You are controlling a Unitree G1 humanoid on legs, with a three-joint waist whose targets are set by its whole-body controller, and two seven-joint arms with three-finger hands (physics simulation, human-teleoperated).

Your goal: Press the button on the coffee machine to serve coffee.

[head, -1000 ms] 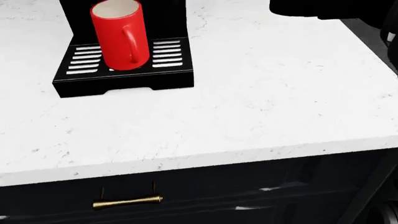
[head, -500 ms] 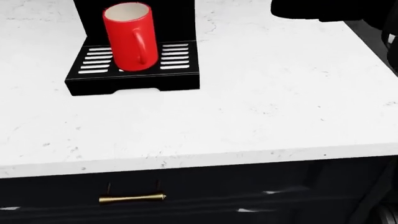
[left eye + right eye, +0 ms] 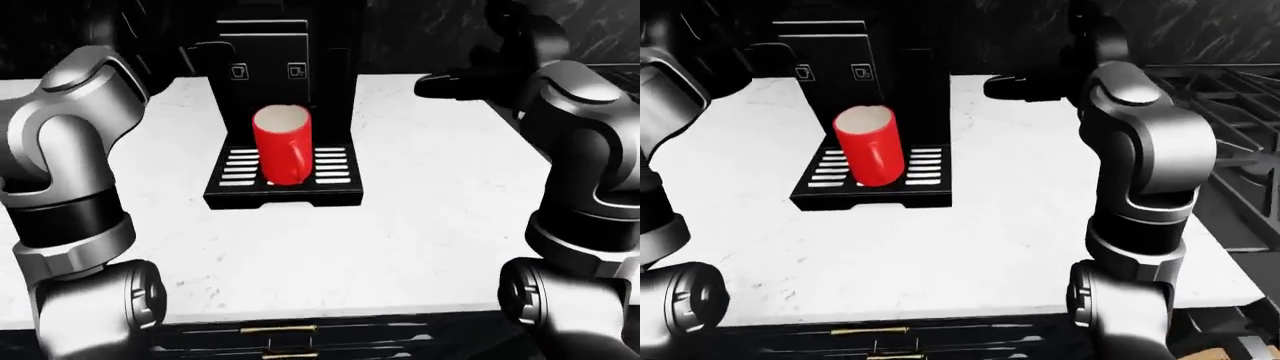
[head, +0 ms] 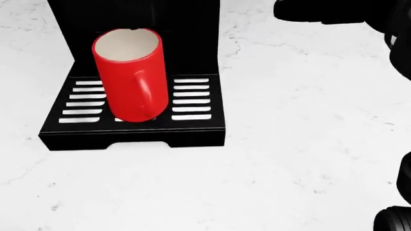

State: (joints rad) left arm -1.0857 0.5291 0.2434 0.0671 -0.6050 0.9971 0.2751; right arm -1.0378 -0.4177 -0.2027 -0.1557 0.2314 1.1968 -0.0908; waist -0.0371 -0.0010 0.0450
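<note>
Right hand [image 3: 455, 81] hangs above the counter [image 3: 440, 202], to the right of the machine [image 3: 285, 52] at about button height, well apart from it. It's a dark shape vs a dark wall, so we can't tell if the fingers are spread or closed. Left hand [image 3: 205, 52] shows as a dark lump just beside the machine's upper left edge in the left-eye view; same problem, finger state unreadable, and we can't say whether it touches the housing.

Machine stands on the white counter near the top of the eye views. Two small square buttons [image 3: 296, 71] sit side by side on its face, above the mug. Red mug [image 4: 131, 74] is upright on the slotted drip tray [image 4: 192, 103], handle toward us, under the spout area. Inside looks pale and empty, no coffee visible.

Progress, as we judge it: mug is in place and we're close enough to reach, but neither hand is on a button. The press itself is left, i.e. bring a fingertip across to one button and push. Which button serves coffee we can't read; icons too small.
</note>
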